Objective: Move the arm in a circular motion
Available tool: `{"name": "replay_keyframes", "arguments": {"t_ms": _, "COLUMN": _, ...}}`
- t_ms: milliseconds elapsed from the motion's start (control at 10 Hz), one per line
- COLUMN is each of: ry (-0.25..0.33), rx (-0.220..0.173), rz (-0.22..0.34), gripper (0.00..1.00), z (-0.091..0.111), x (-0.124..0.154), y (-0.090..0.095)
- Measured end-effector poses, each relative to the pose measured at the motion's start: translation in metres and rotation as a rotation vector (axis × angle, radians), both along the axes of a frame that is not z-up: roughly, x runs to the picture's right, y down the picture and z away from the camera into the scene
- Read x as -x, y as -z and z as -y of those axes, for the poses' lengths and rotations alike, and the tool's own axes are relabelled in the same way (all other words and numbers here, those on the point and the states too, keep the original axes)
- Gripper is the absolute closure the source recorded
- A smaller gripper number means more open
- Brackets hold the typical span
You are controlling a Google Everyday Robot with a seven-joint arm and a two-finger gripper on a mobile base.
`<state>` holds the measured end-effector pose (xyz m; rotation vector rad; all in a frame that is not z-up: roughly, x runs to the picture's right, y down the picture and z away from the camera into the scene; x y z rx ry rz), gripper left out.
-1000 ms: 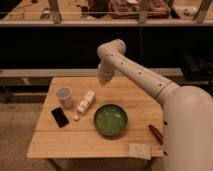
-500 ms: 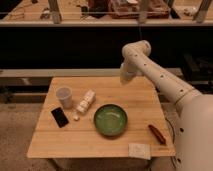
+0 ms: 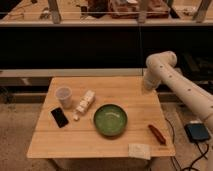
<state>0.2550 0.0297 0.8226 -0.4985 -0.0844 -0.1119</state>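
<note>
The cream-white arm (image 3: 182, 90) reaches in from the right, with thick tubular segments and small dark dots. Its rounded joint (image 3: 161, 62) is at the far right of the wooden table (image 3: 60, 142). From there the last segment bends down to a blunt tip, the gripper (image 3: 150, 84), which hangs well above the table's far right edge. It holds nothing that I can see and touches none of the objects.
On the table are a green bowl (image 3: 110, 120), a clear plastic cup (image 3: 64, 96), a black phone (image 3: 59, 117), a row of small white pieces (image 3: 84, 105), a red-brown item (image 3: 157, 134) and a white packet (image 3: 139, 150). A black box (image 3: 197, 132) with cables lies on the floor at right.
The arm has swung steadily to the right, from above the table's far middle to its far right edge. The objects on the table have not moved.
</note>
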Motion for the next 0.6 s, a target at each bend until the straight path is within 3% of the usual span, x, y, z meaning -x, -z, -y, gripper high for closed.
{"name": "replay_keyframes", "arguments": {"t_ms": 200, "ry": -0.046, "rx": 0.004, "rz": -0.049, "gripper": 0.95, "z": -0.048, "x": -0.016, "y": 0.033}}
{"name": "replay_keyframes", "arguments": {"t_ms": 300, "ry": -0.051, "rx": 0.005, "rz": -0.052, "gripper": 0.95, "z": -0.062, "x": -0.015, "y": 0.043}}
{"name": "replay_keyframes", "arguments": {"t_ms": 600, "ry": -0.055, "rx": 0.019, "rz": -0.01, "gripper": 0.95, "z": -0.096, "x": 0.016, "y": 0.066}}
